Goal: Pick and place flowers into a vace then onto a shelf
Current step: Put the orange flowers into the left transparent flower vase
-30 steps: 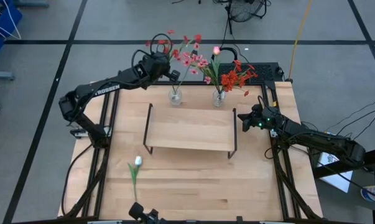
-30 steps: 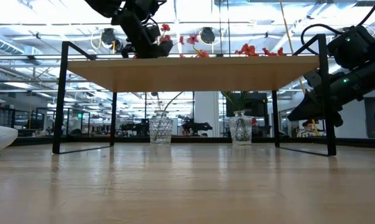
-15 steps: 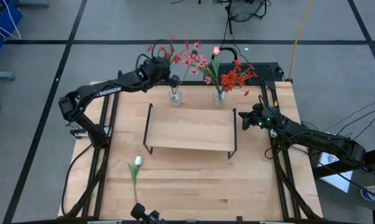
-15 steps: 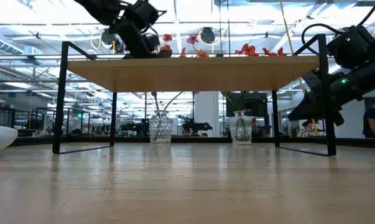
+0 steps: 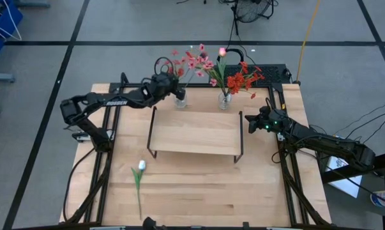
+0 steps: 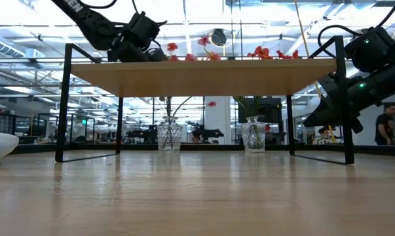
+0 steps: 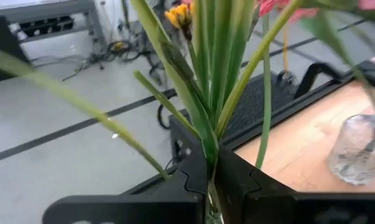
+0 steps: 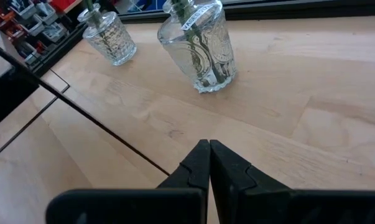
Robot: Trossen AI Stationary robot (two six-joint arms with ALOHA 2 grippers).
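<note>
Left gripper (image 7: 209, 177) pinching green flower stems (image 7: 207, 74) rising at its 12 o'clock, right gripper (image 8: 209, 163) waiting, fingers pressed together

The table (image 5: 198, 185) is light wood with a smooth, matt surface. The shelf (image 5: 195, 131) has the same pale wood on thin black metal frames. Both vases (image 8: 199, 46) are clear glass, one with a faceted pattern (image 8: 106, 37). The gripper fingers (image 8: 234, 174) look like matt black plastic.

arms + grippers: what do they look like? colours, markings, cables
Both arms are dark, near-black, jointed links. The left arm carries white lettering along its forearm. The right gripper has small green lights just behind it. Black cables loop off the left wrist. Each gripper's fingers are black and angular.
</note>
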